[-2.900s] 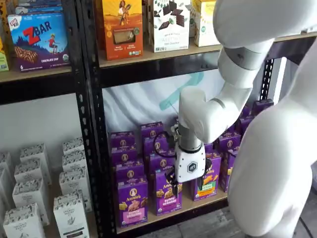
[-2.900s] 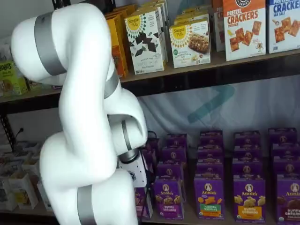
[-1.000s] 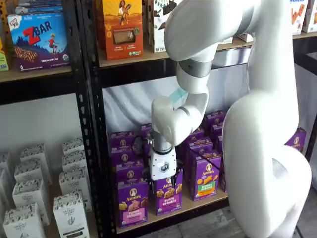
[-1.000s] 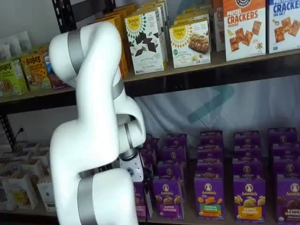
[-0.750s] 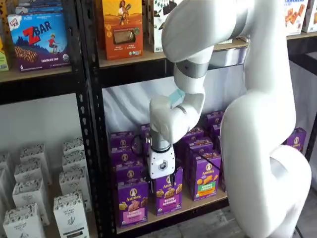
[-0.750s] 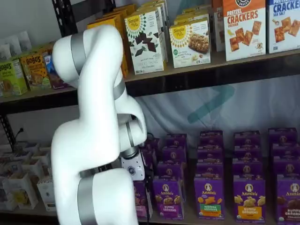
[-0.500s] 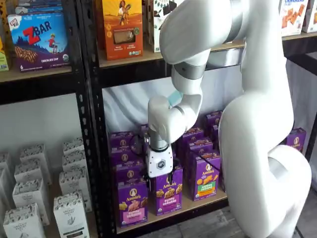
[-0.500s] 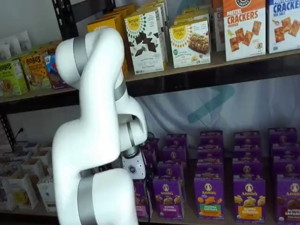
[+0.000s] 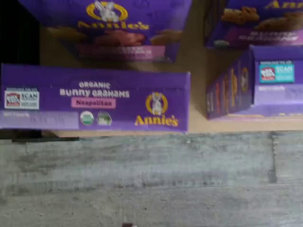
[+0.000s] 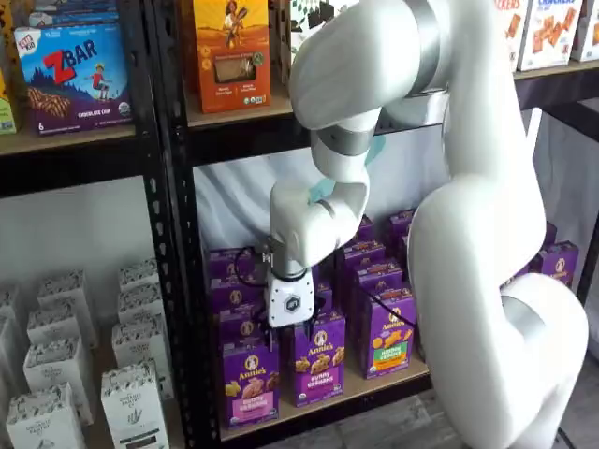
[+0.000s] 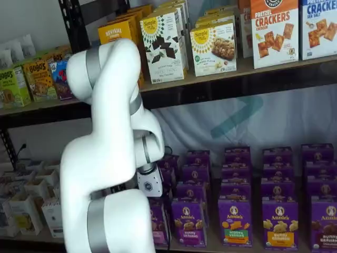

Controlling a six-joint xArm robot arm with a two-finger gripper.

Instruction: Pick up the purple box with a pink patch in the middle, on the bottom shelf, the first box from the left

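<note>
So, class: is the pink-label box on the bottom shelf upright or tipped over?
Upright. In a shelf view the purple box stands on its base on the bottom shelf, front label facing out, level with its neighbours.

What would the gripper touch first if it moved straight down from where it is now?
Probably the floor in front of the bottom shelf. The gripper hangs out in front of the purple box, slightly towards the neighbouring carton, so depth leaves some doubt.

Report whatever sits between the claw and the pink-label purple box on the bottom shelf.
Nothing visible does. In a shelf view the claw hangs out in front of the purple box at the bottom shelf front, beside a purple-label carton. Its fingers are hard to make out.
</note>
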